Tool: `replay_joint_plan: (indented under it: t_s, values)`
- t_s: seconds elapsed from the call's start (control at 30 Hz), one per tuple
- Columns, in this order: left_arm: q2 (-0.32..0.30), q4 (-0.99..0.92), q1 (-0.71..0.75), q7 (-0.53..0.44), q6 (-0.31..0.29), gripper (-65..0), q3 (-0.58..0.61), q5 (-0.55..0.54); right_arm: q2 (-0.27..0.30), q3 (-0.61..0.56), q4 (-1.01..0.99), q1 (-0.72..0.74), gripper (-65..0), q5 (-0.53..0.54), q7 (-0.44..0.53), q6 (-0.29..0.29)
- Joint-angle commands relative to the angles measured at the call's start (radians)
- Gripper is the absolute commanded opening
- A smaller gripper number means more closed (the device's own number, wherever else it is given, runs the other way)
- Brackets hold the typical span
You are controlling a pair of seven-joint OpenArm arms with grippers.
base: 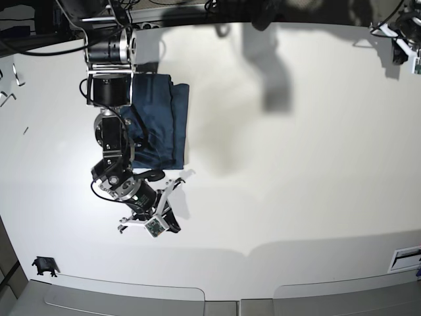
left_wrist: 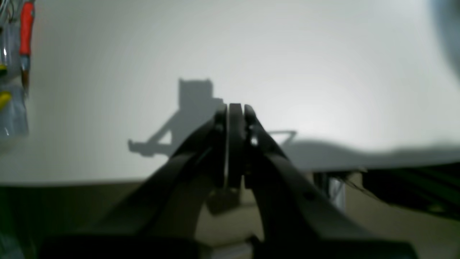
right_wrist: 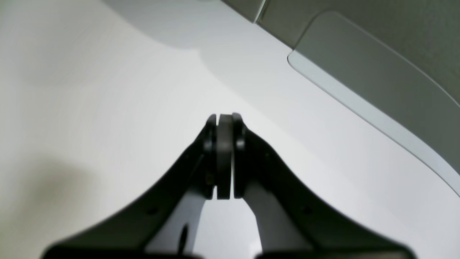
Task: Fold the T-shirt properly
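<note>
The dark navy T-shirt [base: 161, 115] lies as a folded, roughly rectangular stack at the back left of the white table [base: 296, 164]. My right arm [base: 108, 131] stretches over its left part and hides it. That arm's wrist is nearer the front, just past the shirt's front edge. In the right wrist view the right gripper [right_wrist: 224, 117] is shut with nothing in it, over bare table. The left gripper [left_wrist: 235, 108] is also shut and empty, and its shadow falls on the white surface. The left arm [base: 404, 36] sits at the far back right corner, well away from the shirt.
Grey panels [base: 125, 299] with rounded corners line the table's front edge, and one grey panel [right_wrist: 377, 72] shows in the right wrist view. A small black object [base: 43, 265] lies front left. A red-handled tool [left_wrist: 26, 32] lies on the table at the left of the left wrist view.
</note>
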Motion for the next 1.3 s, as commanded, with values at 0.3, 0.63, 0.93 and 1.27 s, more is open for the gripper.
replay_joint_plan:
  t_s: [0.3,0.63,0.93,1.27]
  values:
    - [-0.008,-0.372,0.205,0.067,0.000,-65.0,0.010,-0.144,0.006,0.003,0.018,0.036,-65.0,0.015,0.026,-0.009]
    - [0.003,-1.161,-0.029,-0.288,0.000,-65.0,0.336,-0.148,0.005,0.003,0.018,0.036,-65.0,0.015,0.026,-0.009]
    - [0.171,-1.395,-0.348,-0.472,-0.002,-65.0,0.668,0.153,0.005,0.003,0.018,0.036,-65.0,0.015,0.026,-0.009]
    - [0.303,-1.561,-0.533,-0.558,0.107,-56.7,0.998,0.362,0.005,0.003,0.018,0.036,-65.0,0.015,0.026,-0.009]
